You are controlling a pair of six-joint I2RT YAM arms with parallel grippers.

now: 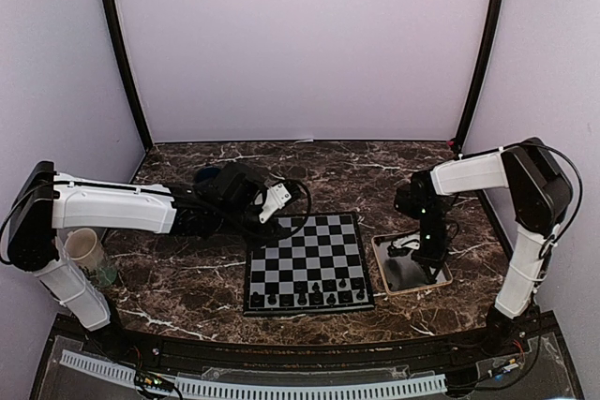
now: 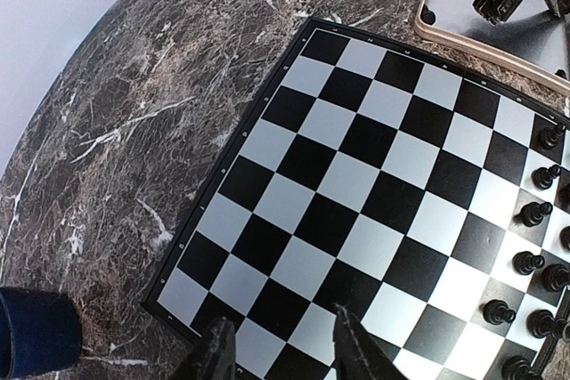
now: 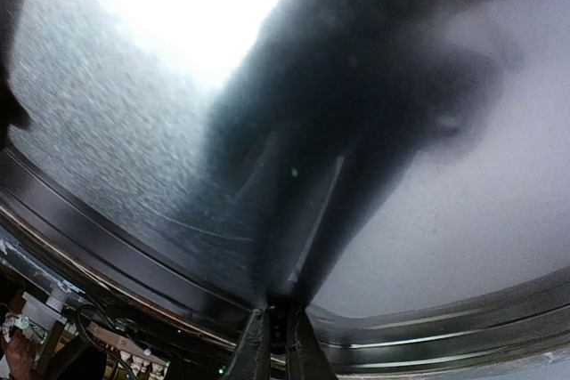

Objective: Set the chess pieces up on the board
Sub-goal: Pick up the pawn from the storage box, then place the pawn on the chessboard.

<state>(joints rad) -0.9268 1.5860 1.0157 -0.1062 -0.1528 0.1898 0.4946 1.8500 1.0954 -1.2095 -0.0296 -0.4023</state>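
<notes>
The board [image 1: 307, 262] lies mid-table, also in the left wrist view [image 2: 356, 175]. Several tiny dark chess pieces [image 1: 309, 298] stand on its two near rows, seen at the right edge of the left wrist view [image 2: 533, 214]. My left gripper [image 1: 281, 201] hovers above the board's far-left corner, its fingers [image 2: 218, 351] open and empty. My right gripper [image 1: 419, 252] points down into the tan-rimmed tray [image 1: 441, 280]. Its fingertips [image 3: 256, 344] are almost together on a small dark chess piece [image 3: 277, 316] at the shiny tray floor. One more piece [image 2: 428, 16] stands in the tray's corner.
A beige cup [image 1: 86, 248] stands at the left by my left arm. A dark blue object [image 1: 211, 178] sits behind the left gripper, also showing in the left wrist view [image 2: 36, 331]. Enclosure walls ring the marble table [image 1: 187, 278].
</notes>
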